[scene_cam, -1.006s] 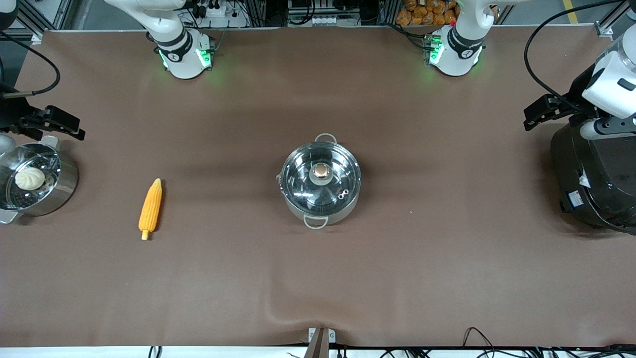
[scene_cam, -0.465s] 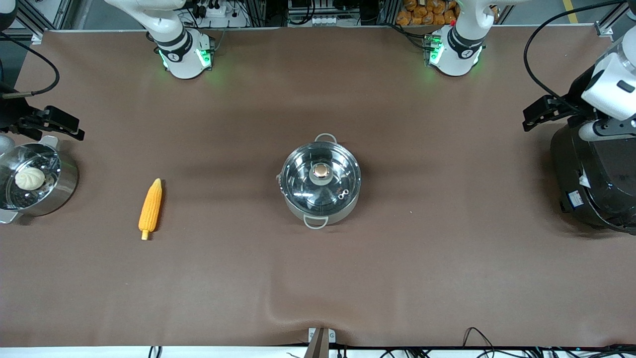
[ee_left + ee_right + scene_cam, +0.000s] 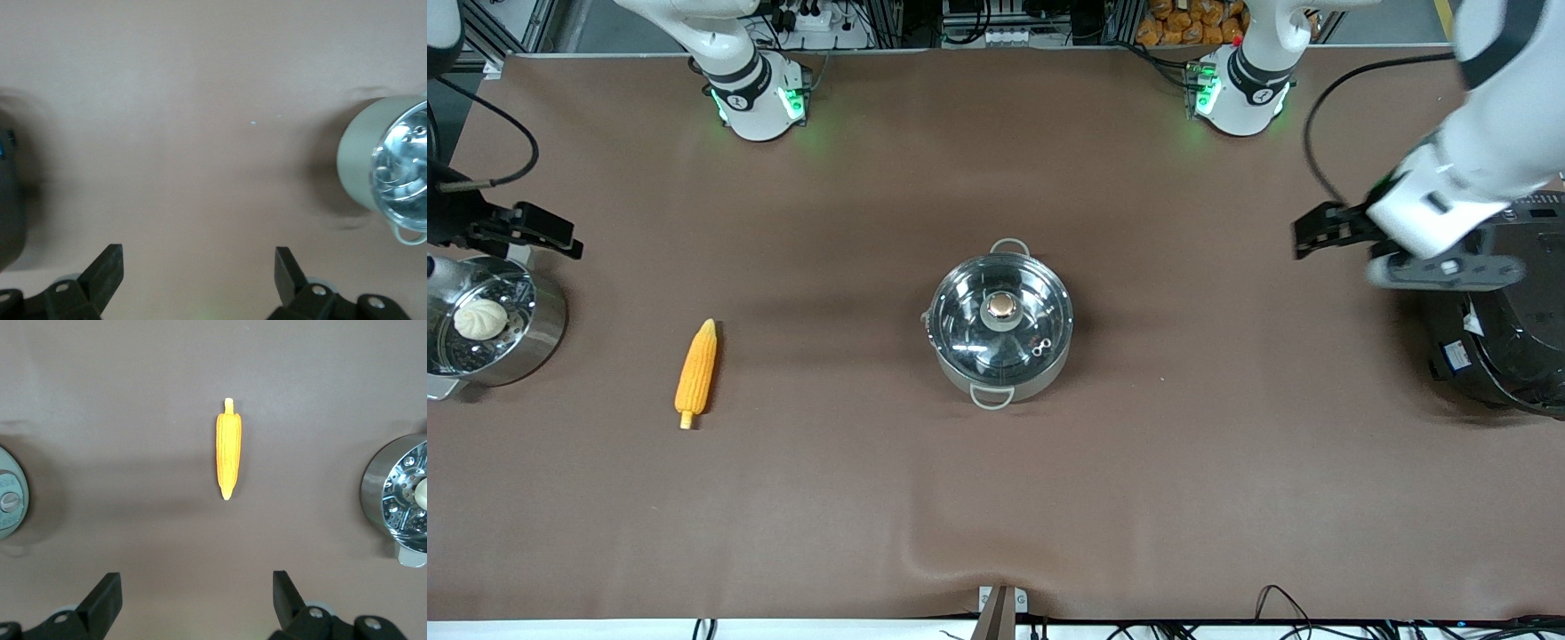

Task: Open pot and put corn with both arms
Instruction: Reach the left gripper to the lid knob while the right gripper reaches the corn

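The pot [image 3: 1000,342] stands at the table's middle, its glass lid with the copper knob [image 3: 1003,307] on it. It shows at the edge of the left wrist view [image 3: 383,167] and of the right wrist view [image 3: 9,495]. The corn [image 3: 696,373] lies on the cloth toward the right arm's end, stub toward the front camera; it also shows in the right wrist view [image 3: 228,450]. My left gripper [image 3: 1316,236] is open and empty over bare cloth beside the black cooker, its fingers [image 3: 107,273] wide apart. My right gripper [image 3: 551,233] is open and empty beside the bun pot, its fingers [image 3: 103,597] wide apart.
A steel pot with a white bun [image 3: 480,324] stands at the right arm's end, also in the right wrist view [image 3: 400,497]. A large black cooker [image 3: 1494,338] stands at the left arm's end, its edge in the left wrist view [image 3: 10,200]. The cloth bulges at the front edge [image 3: 960,556].
My left arm has swung from over the black cooker toward the table's middle. My right gripper has shifted very slightly. Pot and corn have not moved.
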### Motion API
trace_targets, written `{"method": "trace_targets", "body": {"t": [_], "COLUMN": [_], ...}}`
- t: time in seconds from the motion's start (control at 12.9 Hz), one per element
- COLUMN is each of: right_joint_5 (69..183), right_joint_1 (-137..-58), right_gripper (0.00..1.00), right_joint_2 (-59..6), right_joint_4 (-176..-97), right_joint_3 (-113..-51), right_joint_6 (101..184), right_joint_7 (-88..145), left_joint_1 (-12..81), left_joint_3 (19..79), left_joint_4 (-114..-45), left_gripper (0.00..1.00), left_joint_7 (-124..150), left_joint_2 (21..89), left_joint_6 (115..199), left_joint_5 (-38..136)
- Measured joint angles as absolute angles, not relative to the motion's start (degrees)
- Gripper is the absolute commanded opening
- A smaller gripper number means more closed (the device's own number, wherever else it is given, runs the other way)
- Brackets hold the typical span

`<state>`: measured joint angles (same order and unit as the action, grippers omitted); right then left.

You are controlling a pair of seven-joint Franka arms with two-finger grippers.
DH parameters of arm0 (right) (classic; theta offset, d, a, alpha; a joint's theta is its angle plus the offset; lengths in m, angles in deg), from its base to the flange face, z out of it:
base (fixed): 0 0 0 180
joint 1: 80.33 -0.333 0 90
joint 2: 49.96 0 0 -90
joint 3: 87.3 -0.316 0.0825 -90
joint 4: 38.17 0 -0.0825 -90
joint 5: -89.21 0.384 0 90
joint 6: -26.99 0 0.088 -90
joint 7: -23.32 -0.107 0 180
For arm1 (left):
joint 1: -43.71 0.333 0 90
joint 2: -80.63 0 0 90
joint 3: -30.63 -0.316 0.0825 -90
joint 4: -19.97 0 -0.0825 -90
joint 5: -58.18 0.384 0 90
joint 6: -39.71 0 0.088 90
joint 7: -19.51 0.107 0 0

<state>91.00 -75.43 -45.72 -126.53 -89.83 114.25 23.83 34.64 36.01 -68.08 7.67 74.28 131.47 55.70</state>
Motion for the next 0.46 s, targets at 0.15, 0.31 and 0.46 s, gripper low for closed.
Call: {"method": "trace_targets", "body": {"t": [0.15, 0.31, 0.46], "right_joint_5": [90.99, 90.99, 90.99], "right_joint_1": [-75.27, -75.06, -73.53], "right_gripper": [1.00, 1.00, 1.00], "right_joint_2": [-43.67, -42.19, -40.56], "right_joint_4": [-126.58, -126.56, -126.59], "right_joint_3": [-89.80, -89.78, -89.70], "right_joint_6": [113.66, 112.79, 112.71], "right_joint_7": [23.83, 23.83, 24.39], "left_joint_1": [30.18, 25.64, 21.79], "left_joint_3": [36.18, 36.28, 36.33], "left_joint_4": [-65.20, -62.13, -60.31], "left_gripper": [1.00, 1.00, 1.00], "left_joint_7": [0.54, -6.94, -12.39], "left_joint_2": [70.51, 66.25, 62.56], "left_joint_6": [133.22, 136.38, 140.45], "left_joint_5": [55.68, 55.68, 55.67]}}
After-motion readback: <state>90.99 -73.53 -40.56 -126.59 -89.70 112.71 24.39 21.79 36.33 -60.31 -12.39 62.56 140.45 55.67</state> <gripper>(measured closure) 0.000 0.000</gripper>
